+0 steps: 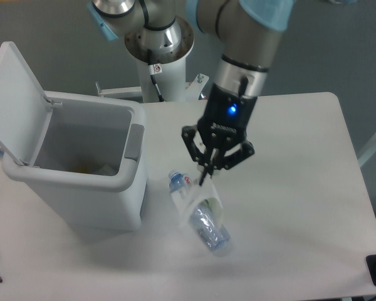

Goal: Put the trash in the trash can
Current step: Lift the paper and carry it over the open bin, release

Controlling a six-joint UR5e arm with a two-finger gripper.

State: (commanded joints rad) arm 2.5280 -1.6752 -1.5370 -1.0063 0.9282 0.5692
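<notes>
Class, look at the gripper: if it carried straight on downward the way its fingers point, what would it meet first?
The gripper points down, holding the paper slip. Straight below lies the plastic bottle on the table, so it would probably meet the bottle first, though depth is hard to judge from one view.

The trash can (81, 188) at the left of the frame looks like smooth, pale plastic with a dull shine. The bottle (197, 216) in the middle is clear, crinkly plastic with a glossy look. The paper slip (197, 200) over it is thin white paper, bent and printed. The gripper (207, 175) looks like matt black metal or plastic. The table (301, 188) is smooth, matt white.
</notes>
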